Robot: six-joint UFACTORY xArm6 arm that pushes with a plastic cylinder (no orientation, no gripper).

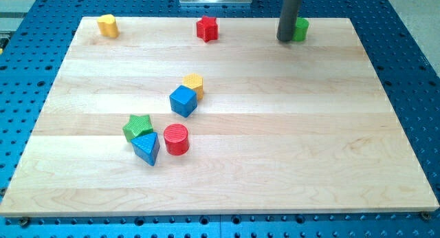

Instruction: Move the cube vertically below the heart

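Note:
The blue cube (183,101) sits near the middle of the wooden board (289,142), touching a yellow hexagonal block (194,83) at its upper right. The yellow heart (107,25) lies at the board's top left corner, far up and left of the cube. My tip (285,40) rests near the board's top edge, right of centre, far from the cube and the heart. It stands just left of a green block (301,28), which the rod partly hides.
A red star (207,29) lies at the top middle. Below and left of the cube, a green star (138,126), a blue triangle (146,148) and a red cylinder (176,139) cluster together. A blue perforated table (412,73) surrounds the board.

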